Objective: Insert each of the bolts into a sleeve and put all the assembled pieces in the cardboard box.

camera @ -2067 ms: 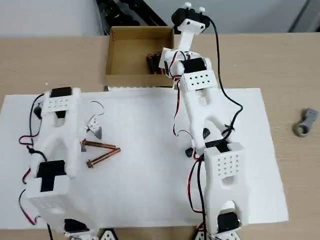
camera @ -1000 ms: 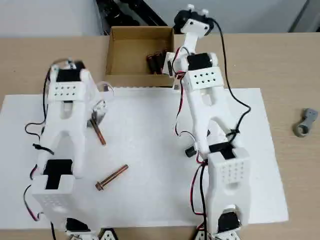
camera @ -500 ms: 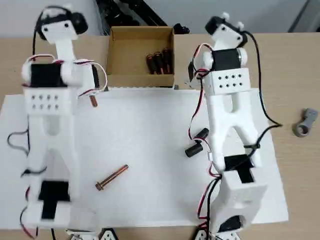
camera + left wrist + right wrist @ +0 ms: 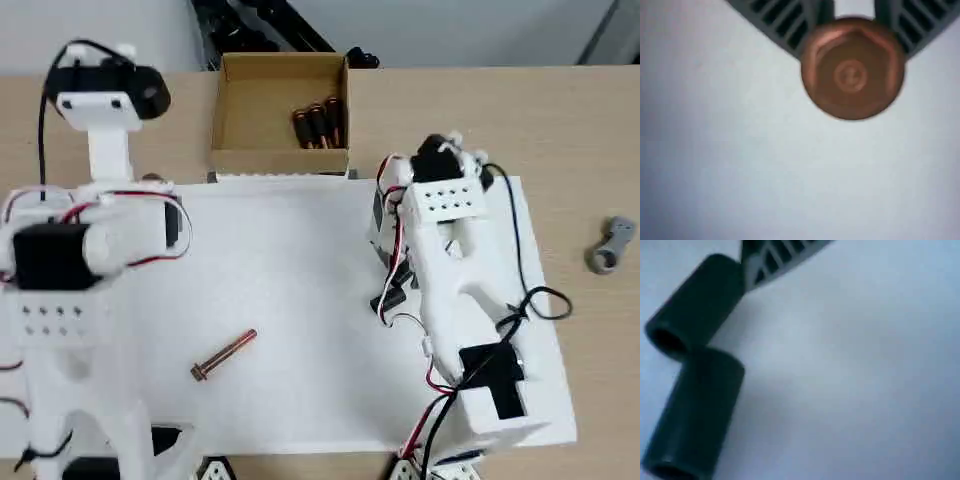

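Copper bolt (image 4: pixel 852 70) is gripped in the closed left hand (image 4: pixel 852 15) above the white sheet (image 4: pixel 715 150) — the black sleeves (image 4: pixel 695 405) lie touching beside the right hand (image 4: pixel 772 260), grip state not discernible, so one may be rolled away when the other is taken.

The high view looks straight down from well above, taking in the whole surface (image 4: pixel 560 110). The left wrist view sits very near, facing a bolt (image 4: pixel 852 75) head-on. The right wrist view looks closely down at two sleeves (image 4: pixel 695 390), which the high view also shows.
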Available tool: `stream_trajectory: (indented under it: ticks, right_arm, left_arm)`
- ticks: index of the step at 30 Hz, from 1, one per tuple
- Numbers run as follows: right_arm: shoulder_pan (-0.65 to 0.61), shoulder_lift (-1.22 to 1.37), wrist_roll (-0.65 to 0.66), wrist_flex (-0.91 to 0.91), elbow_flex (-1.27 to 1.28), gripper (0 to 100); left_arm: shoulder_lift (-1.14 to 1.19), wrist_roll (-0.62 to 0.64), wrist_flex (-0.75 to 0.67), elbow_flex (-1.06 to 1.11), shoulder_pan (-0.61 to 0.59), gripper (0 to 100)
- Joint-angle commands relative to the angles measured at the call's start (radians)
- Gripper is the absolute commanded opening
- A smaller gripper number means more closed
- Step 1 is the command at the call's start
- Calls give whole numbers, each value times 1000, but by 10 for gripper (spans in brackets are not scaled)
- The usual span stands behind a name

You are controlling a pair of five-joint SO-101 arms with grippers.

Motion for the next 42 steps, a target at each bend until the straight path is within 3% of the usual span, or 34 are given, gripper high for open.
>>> stream_trajectory:
  ticks: [1, 7, 24, 28, 31, 35, 42]
  right_arm:
    - [1, -16, -21, -104, 32, 144]
    - [1, 87, -86, -226, 37, 144]
    - [79, 348, -87, -300, 34, 139]
    - [73, 349, -60, -303, 37, 0]
    - [61, 346, -11, -298, 34, 17]
    - [50, 344, 25, -245, 8, 5]
    - [21, 343, 87, 19, -239, 5]
  left_arm:
    - [-94, -5, -77, 44, 0, 5]
    - [-140, -5, -114, 114, -3, 5]
    - [-138, -6, -117, 114, -5, 5]
    - [-138, -6, -117, 114, -2, 5]
    - [-140, -6, -117, 114, -2, 5]
    - [-144, -6, -117, 114, -5, 5]
    - [-146, -6, -117, 113, -6, 5]
